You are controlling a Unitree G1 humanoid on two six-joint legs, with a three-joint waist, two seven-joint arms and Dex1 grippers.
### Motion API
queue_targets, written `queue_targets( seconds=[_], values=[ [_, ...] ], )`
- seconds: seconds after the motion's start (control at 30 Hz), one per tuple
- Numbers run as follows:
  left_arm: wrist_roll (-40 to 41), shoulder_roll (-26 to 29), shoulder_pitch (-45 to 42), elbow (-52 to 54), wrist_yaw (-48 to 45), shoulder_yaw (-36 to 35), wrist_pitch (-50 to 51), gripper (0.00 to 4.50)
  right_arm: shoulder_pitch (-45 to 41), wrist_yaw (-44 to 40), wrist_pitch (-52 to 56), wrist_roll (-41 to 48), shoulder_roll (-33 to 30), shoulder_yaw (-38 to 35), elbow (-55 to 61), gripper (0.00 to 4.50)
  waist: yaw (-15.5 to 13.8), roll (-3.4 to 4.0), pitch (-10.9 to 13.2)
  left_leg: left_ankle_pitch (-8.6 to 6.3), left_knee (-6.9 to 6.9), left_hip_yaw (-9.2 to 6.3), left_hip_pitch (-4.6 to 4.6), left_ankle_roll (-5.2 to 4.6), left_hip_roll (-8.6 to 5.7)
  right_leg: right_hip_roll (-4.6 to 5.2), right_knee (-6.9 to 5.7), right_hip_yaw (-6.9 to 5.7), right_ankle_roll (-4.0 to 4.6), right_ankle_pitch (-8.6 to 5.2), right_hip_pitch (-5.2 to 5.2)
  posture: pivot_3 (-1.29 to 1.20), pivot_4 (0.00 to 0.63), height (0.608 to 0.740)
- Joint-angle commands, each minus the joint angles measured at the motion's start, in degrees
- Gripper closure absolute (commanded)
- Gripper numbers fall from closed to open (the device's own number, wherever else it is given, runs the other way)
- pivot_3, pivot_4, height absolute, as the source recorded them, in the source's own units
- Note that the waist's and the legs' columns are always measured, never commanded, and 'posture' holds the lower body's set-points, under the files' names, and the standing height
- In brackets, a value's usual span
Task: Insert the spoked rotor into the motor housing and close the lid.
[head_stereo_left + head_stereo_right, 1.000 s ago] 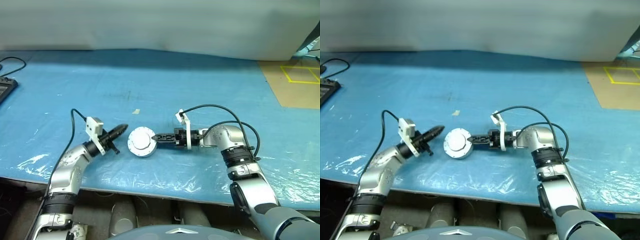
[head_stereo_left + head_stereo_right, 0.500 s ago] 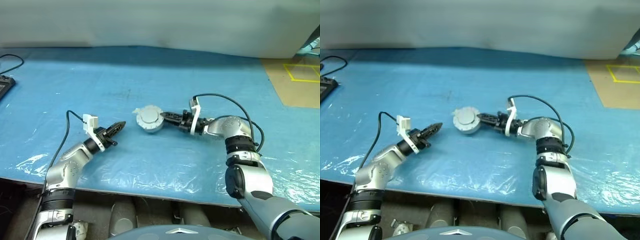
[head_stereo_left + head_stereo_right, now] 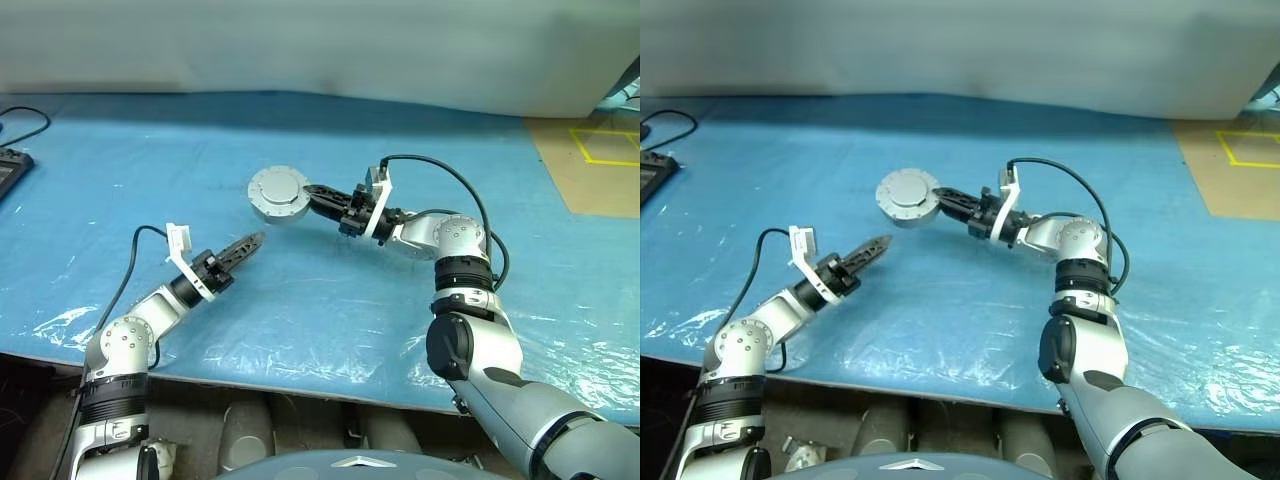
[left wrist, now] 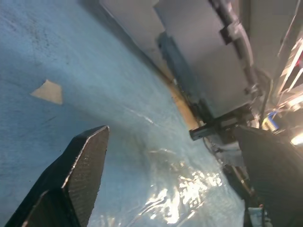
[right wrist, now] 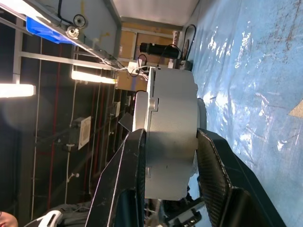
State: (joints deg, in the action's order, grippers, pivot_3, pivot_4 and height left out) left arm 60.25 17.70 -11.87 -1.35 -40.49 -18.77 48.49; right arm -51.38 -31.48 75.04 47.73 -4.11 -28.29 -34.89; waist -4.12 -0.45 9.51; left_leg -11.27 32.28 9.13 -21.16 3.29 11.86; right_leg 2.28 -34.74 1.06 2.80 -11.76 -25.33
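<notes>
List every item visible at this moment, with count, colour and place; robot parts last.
Round silver closed motor housing with lid: one, silver-grey, held up above the table in the right gripper.
Blue plastic-covered table: one, blue, spanning the scene.
Small scrap of tan tape: one, tan, lying flat on the table.
Yellow-lined brown patch: one, brown with yellow lines, on the table's far right corner.
Black cable and device: one, black, at the table's left edge.
Left gripper: one, black, open and empty, low over the table.
Right gripper: one, black, clamped on the housing's two flat faces.

Motor housing [image 3: 279,195] above table [image 3: 330,300]
</notes>
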Motion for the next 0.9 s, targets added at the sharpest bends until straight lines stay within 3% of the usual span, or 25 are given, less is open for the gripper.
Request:
queue_targets(
  seconds=[0.03,0.4,0.87,0.9],
  values=[
    [5.41,-0.15,-0.27,2.81,1.02,-1.71,3.42,0.04,-1.02,-1.17,1.07,3.69,0.66,-0.1,4.03,3.27,-0.01,0.0,0.01,0.0,0.0,0.0,0.0,0.0,0.0,0.0,0.0,0.0,0.0,0.0,0.0,0.0,0.15,0.74],
    [10.48,-1.88,-1.53,1.72,4.33,-4.04,3.62,0.04,1.22,-2.56,3.88,3.78,1.73,3.46,7.27,3.27,-0.11,-0.01,0.11,0.0,-0.02,-0.02,-0.01,0.01,0.0,-0.01,0.02,-0.01,-0.02,0.01,0.0,0.0,0.15,0.74],
    [6.34,-2.4,-1.62,0.3,1.68,-1.05,1.91,0.04,4.42,-3.13,5.93,3.76,3.71,7.56,12.73,3.27,-0.17,-0.04,0.13,0.01,0.01,-0.09,0.0,0.03,-0.01,0.01,0.01,-0.06,-0.05,0.02,0.04,0.0,0.15,0.74],
    [6.44,-2.4,-1.48,0.33,1.44,-0.97,2.1,0.21,4.29,-3.08,5.77,3.72,3.77,7.54,12.61,3.27,-0.17,-0.04,0.13,0.01,0.01,-0.09,0.0,0.03,-0.01,0.01,0.01,-0.06,-0.05,0.02,0.04,0.0,0.15,0.74]
  ],
)
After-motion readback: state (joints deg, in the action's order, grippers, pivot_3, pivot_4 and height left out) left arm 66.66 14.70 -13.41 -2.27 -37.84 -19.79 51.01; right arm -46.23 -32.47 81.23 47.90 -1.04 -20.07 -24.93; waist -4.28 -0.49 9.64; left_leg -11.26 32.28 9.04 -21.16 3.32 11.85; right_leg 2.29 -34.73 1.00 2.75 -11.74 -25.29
